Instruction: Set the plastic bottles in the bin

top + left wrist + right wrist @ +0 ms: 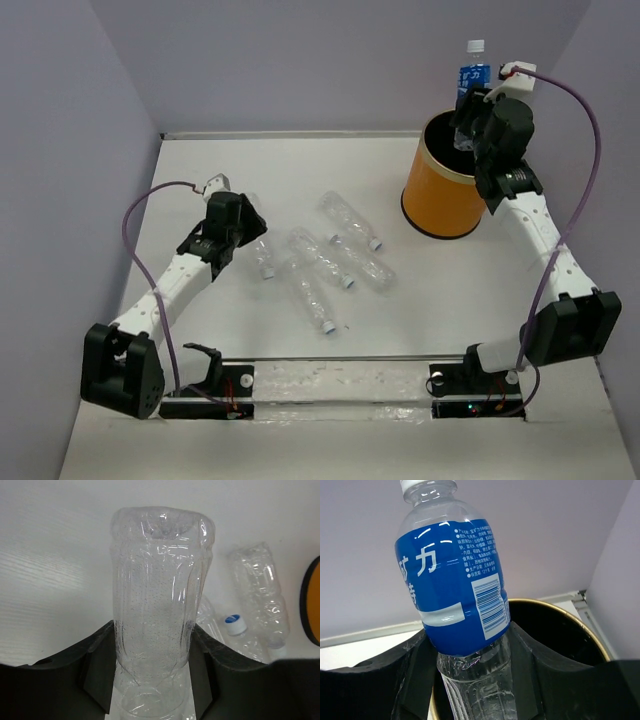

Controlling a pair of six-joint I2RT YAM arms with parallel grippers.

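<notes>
My right gripper (468, 125) is around the blue-labelled bottle (473, 76) and holds it cap up, over the mouth of the orange bin (440, 195). The right wrist view shows the bottle (451, 575) between my fingers (540, 680), with the bin's black inside (560, 635) below. My left gripper (243, 225) is shut on a clear bottle (263, 256) above the table; in the left wrist view this bottle (160, 595) fills the gap between my fingers (97, 670). Several more clear bottles (322, 262) lie in the middle of the table.
Two loose bottles (262, 587) lie right of the left gripper, with the bin's orange side (313, 600) beyond them. Purple walls close in the table at back and sides. A silver rail (330, 385) runs along the near edge between the arm bases.
</notes>
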